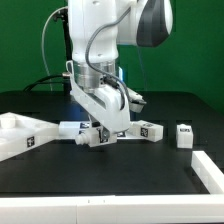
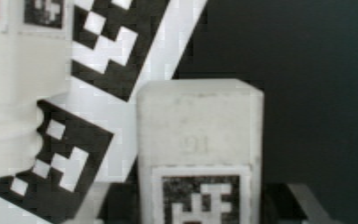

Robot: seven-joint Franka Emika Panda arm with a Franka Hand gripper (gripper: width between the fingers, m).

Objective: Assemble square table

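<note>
Hand is low on the tabletop, jaws narrow, clamped on a table leg. In the exterior view the square slab sits at 9 o'clock from the hand, near but apart. Spare legs at 3 o'clock. Next carry likely goes toward 9.

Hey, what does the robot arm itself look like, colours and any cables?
The arm is glossy white with rounded shells and a dark grey joint cap. Grey cables loop along its wrist to a boxy white gripper.
</note>
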